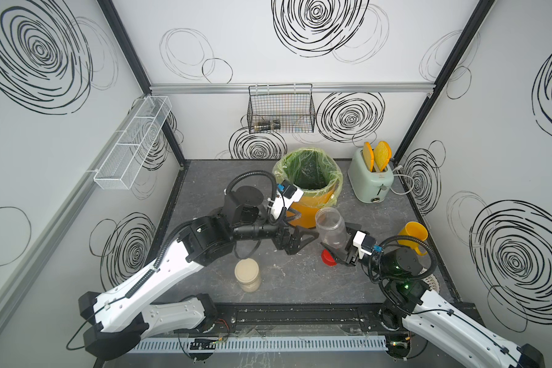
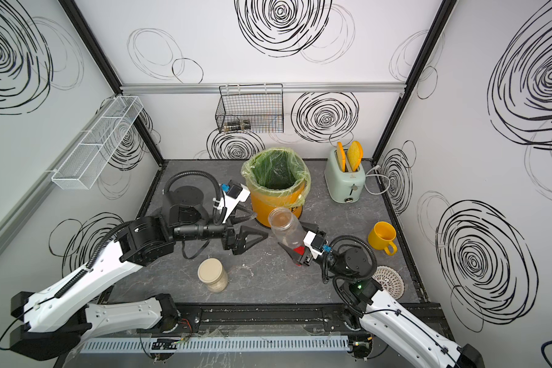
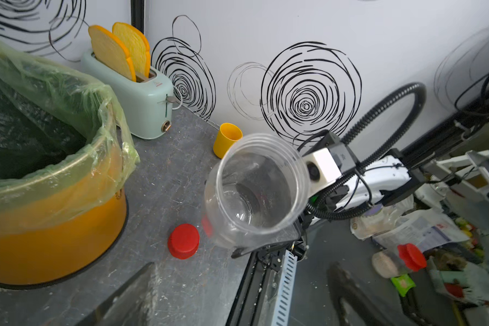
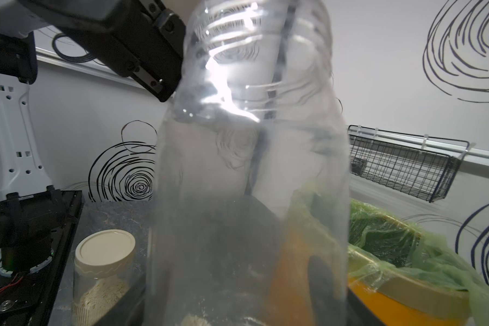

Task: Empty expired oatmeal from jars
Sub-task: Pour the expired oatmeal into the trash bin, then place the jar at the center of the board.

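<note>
**Bench, 2 jars, 2 arms.** We show the bench point(image 1: 300, 286) with the bin point(image 1: 316, 204) at the middle of its back edge.

The right gripper point(image 1: 337, 244) is clamped on the base of the open jar point(image 1: 330, 227). It holds the jar tilted above the bench, just in front of the bin, with the mouth raised.

The left gripper point(image 1: 304, 243) has its jaws wide with nothing between them. It is close beside the open jar but apart from it.

The lidded jar point(image 1: 248, 274) stands upright near the front edge, left of centre, well apart from both grippers. The red cap point(image 3: 183, 240) lies flat on the bench beneath the open jar.

Oatmeal point(image 4: 102, 293) fills the lower part of the lidded jar. In the open jar we see only a trace at the bottom.

We judge 1 of 2 jars emptied. What is left is to set the empty jar down, remove the beige lid point(image 4: 105, 248) and tip that jar into the bin.
</note>
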Available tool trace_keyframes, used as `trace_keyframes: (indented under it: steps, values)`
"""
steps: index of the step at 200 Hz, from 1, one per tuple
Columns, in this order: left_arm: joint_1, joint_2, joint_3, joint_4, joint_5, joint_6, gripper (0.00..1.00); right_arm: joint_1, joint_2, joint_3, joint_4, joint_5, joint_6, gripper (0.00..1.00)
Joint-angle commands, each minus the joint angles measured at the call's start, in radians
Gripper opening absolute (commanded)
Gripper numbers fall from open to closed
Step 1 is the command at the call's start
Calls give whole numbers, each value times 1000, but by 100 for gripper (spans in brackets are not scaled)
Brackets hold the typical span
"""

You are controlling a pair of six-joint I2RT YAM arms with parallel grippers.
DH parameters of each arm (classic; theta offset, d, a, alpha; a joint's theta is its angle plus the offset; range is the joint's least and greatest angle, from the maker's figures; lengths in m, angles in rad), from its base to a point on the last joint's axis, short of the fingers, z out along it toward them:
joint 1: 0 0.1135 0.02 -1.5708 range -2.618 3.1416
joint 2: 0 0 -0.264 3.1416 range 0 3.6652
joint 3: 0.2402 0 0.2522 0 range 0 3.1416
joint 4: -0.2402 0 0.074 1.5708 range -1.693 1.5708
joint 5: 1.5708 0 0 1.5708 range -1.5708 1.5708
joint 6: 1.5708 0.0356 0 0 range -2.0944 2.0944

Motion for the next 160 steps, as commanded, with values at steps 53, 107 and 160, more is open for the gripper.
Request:
trace_keyframes:
  steps: [53, 107, 160]
  values:
    - [-47, 22, -72, 181, -71, 145, 96, 29, 97, 11, 150, -51, -2, 26]
    - [-38, 79, -88, 233, -53, 90, 96, 77, 107, 21, 141, -44, -58, 27]
    - [-44, 105, -102, 277, 8, 36, 96, 112, 137, 31, 146, -14, -85, 28]
